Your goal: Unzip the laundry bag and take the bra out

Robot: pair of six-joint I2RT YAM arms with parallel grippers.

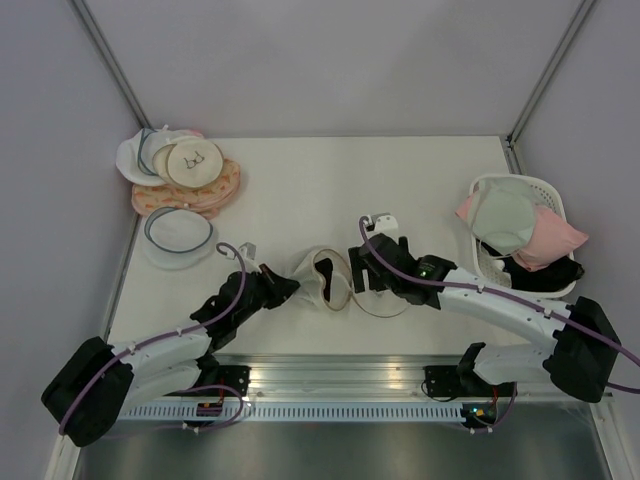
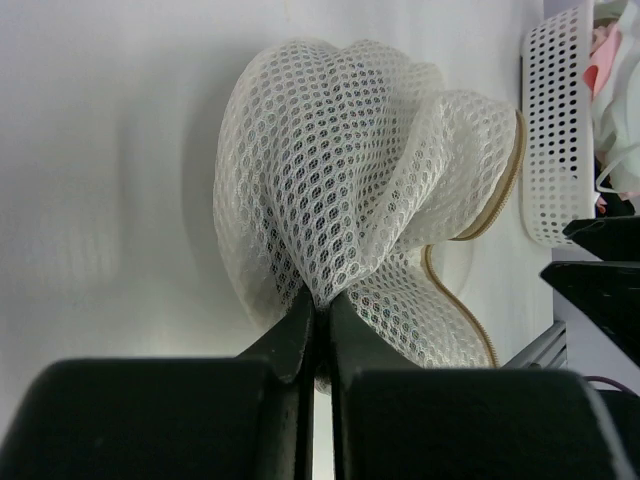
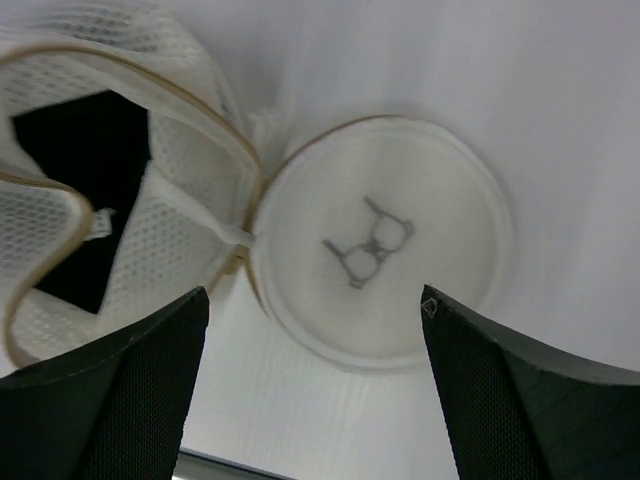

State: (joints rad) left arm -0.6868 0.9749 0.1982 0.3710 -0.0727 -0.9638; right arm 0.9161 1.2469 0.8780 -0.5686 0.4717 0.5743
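Overhead, wrist close-ups sharing laundry bag [image 1: 310, 275]

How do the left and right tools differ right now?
The left tool is shut, pinching mesh of the laundry bag; the right tool is open, gripping nothing. The left tool sits at the bag's side; the right tool hovers over its printed face. Both are black, at the bag.
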